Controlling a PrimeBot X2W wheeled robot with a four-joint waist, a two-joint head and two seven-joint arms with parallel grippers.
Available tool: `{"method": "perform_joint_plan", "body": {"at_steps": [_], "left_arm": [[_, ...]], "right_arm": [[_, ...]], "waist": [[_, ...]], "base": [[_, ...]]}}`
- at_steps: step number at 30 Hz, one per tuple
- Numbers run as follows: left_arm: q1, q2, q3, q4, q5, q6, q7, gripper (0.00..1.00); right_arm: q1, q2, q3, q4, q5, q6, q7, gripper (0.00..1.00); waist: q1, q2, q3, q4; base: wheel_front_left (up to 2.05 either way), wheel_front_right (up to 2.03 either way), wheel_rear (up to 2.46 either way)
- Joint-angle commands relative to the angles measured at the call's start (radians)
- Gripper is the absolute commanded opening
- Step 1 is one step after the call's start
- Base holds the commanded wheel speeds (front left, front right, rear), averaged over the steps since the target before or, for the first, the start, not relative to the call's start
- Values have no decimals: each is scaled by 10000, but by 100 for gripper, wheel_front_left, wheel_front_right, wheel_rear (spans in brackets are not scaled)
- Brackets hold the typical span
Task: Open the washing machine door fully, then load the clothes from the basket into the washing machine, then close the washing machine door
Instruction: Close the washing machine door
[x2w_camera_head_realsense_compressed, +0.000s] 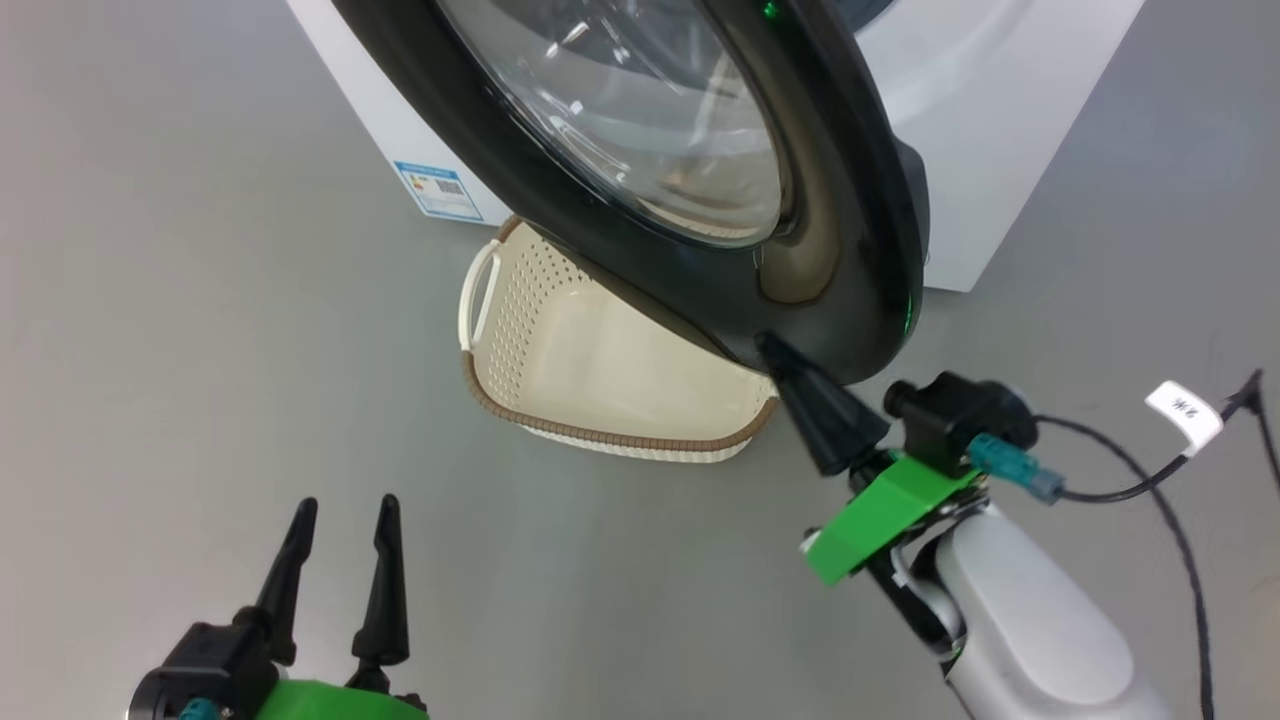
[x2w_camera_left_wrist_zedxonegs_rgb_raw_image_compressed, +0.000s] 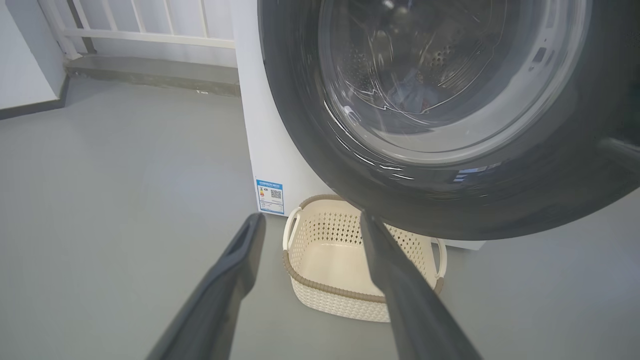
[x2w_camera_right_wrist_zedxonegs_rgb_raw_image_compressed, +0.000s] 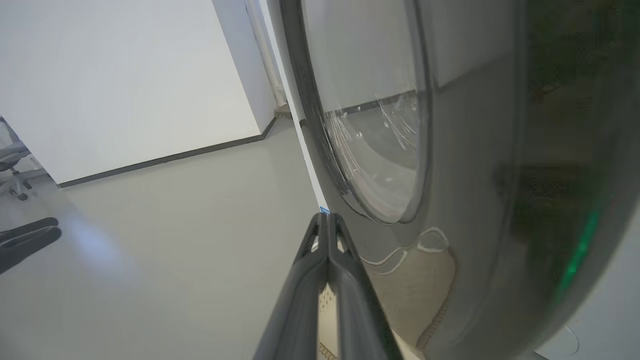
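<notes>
Partly open, the washing machine door (x2w_camera_head_realsense_compressed: 860, 200) is seen standing out from the white washing machine (x2w_camera_head_realsense_compressed: 990, 120), its clear glass bowl ringed by a glossy black rim. The right hand (x2w_camera_head_realsense_compressed: 770, 348), its two dark fingers pressed together, is set tip-first against the lower edge of that rim. The left hand (x2w_camera_head_realsense_compressed: 346, 505) is held high over the grey floor (x2w_camera_head_realsense_compressed: 200, 350), well apart from the door, with its fingers spread. The basket (x2w_camera_head_realsense_compressed: 620, 437) is placed on the floor under the door, just beside the machine's blue label (x2w_camera_head_realsense_compressed: 438, 190). What looks like blue cloth (x2w_camera_left_wrist_zedxonegs_rgb_raw_image_compressed: 410, 95) is glimpsed through the glass.
</notes>
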Motion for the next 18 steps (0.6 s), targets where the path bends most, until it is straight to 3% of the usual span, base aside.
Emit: {"method": "perform_joint_plan", "body": {"at_steps": [1,9,18], "left_arm": [[-303,66,282,-252,-63,18,-65,100],[-541,66,184,-242,-141,-68,-65,100],[-746,66,56,-198,-228,-155,-65,100]], "right_arm": [[-233,241,-31,-223,-144,16,-47,0],[-763,51,-1275,-254,-506,16,-47,0],[-1721,-392,-1876,-76,-621,16,-47,0]], "waist": [[0,0,165,3],[0,0,541,77],[0,0,824,310]], "base": [[0,0,0],[0,0,0],[0,0,0]]}}
